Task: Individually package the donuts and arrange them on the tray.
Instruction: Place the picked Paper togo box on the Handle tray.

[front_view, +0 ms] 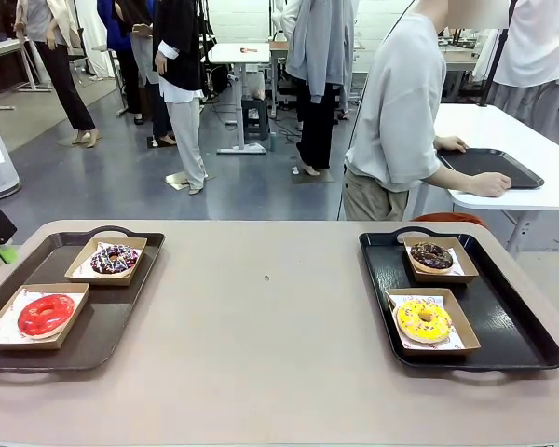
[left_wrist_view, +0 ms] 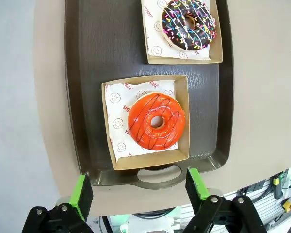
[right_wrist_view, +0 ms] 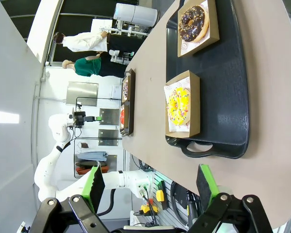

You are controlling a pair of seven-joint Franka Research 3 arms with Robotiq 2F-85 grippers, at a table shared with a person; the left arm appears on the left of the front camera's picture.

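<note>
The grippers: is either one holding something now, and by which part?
Nothing is held. The left gripper is open above the near handle of the brown tray, and the right gripper is open off the table's edge.

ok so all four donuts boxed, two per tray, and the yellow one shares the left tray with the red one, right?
Not quite. The front view shows the yellow donut on the right tray, with the dark chocolate donut. The red donut shares the left tray with the sprinkled chocolate donut.

Bright, even overhead light; my views stay sharp, soft glare on the glossy black plastic tray (front_view: 517, 326), wrist edges bowed
</note>
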